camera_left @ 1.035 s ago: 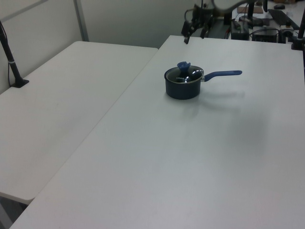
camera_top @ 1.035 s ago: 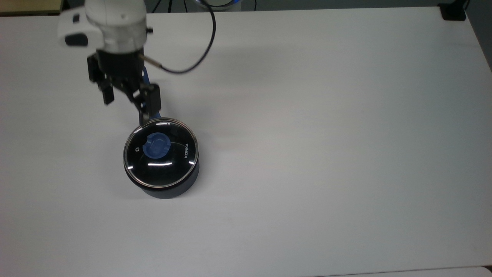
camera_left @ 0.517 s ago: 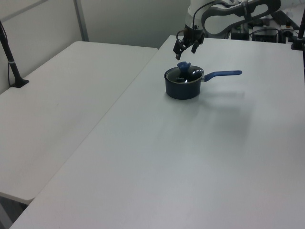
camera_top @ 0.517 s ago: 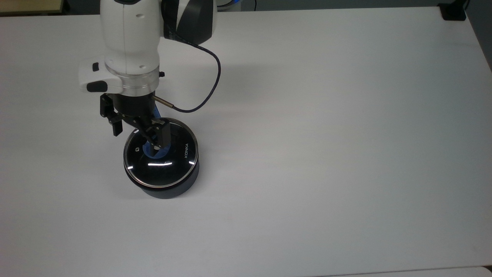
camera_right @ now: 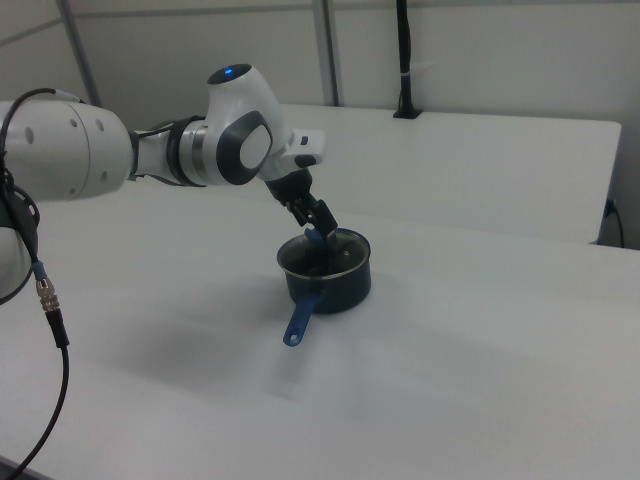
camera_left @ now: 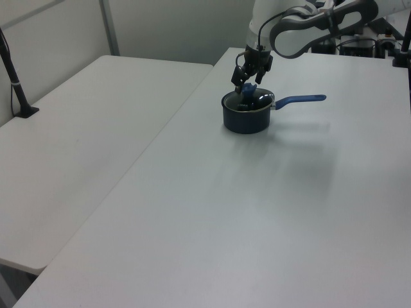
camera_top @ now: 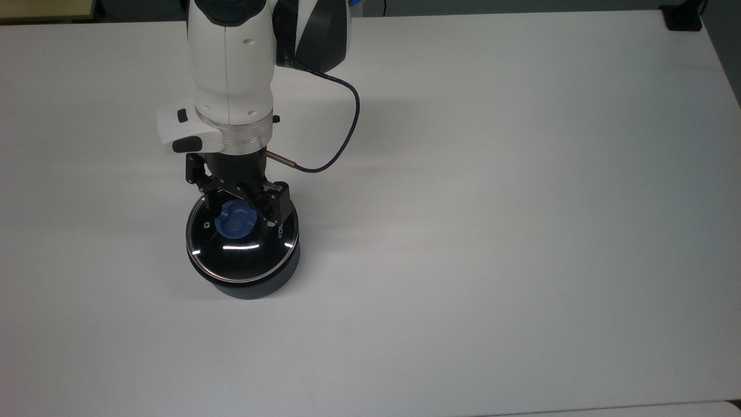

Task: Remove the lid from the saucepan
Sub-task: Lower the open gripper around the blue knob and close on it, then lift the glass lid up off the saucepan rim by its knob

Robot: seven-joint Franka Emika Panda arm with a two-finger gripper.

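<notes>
White table (camera_top: 521,231); gripper (camera_top: 238,209) straddling lid (camera_top: 243,255) knob (camera_top: 235,220).

We saw a broad white desk (camera_top: 521,202) with a matte top. The saucepan (camera_top: 255,284) stood directly on it, toward the top view's left, its base flat on the surface and its long blue handle (camera_left: 300,99) held level above the desk, pointing to the left view's right. In the left view a second white desk (camera_left: 83,141) stood just beside the first on the left view's left, a narrow seam between them, with a black post (camera_left: 14,77) standing at its far edge.
</notes>
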